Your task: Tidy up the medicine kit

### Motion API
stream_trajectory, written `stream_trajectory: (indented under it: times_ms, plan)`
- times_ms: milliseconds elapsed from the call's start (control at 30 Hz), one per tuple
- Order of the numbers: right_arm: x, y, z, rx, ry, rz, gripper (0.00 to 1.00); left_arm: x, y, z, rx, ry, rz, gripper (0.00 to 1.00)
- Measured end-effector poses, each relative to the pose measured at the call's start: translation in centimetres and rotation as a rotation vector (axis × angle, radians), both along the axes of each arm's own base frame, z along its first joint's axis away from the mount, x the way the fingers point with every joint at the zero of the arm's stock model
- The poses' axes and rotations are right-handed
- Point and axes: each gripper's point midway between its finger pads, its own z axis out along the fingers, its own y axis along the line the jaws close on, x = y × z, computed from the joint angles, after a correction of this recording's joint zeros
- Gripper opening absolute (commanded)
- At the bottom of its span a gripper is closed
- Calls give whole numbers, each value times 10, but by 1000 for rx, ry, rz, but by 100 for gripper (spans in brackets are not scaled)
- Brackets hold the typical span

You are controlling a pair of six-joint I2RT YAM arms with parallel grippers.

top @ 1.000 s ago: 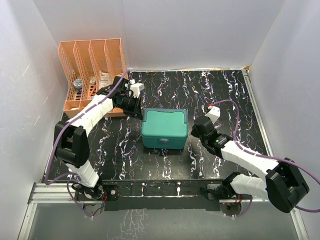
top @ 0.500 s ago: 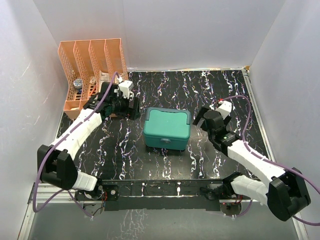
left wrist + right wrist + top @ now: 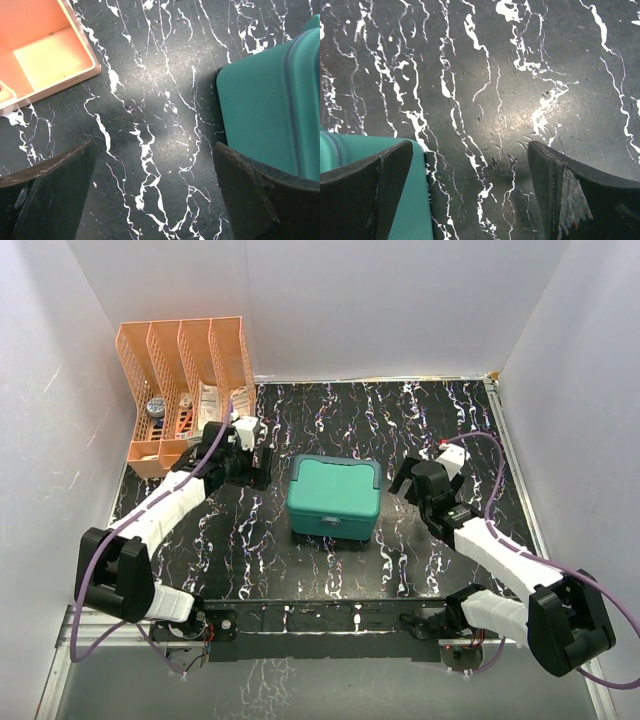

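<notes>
Medicine kit (image 3: 333, 497): teal box with its lid down, at the middle of the top view; it sits flat on the table, latch side facing the bottom of the frame
Table (image 3: 330, 405): black with white marbled streaks; white walls close it in on three sides
Left gripper (image 3: 260, 468): just left of the kit in the top view, low over the table; jaws spread wide with nothing between them
Left wrist view: the two dark fingers (image 3: 50, 195) fill the lower corners; bare marbled surface lies between them; the kit's teal side (image 3: 270, 110) fills the right of the frame, next to the right-hand finger; whether they touch cannot be told
Right gripper (image 3: 408, 483): just right of the kit in the top view; jaws wide, holding nothing
Right wrist view: dark fingers (image 3: 580, 195) in the lower corners; bare table between them; a teal edge of the kit (image 3: 415, 200) shows at lower left, right beside the left-hand finger
Orange file rack (image 3: 185, 370): upper left of the top view, against the wall; small items sit in its near slots, too small to name; one corner of it (image 3: 45, 45) shows at upper left in the left wrist view, apart from the kit
</notes>
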Motion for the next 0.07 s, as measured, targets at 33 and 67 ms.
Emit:
stream_trajectory:
  times_ms: [33,67]
  plan:
    - [-2,-1,-5,-3,11,0,98,1,1,-3,-1,-5,3,99]
    - [-4,-2,-9,-4,20,1,98,1,2,-8,-1,-6,5,99]
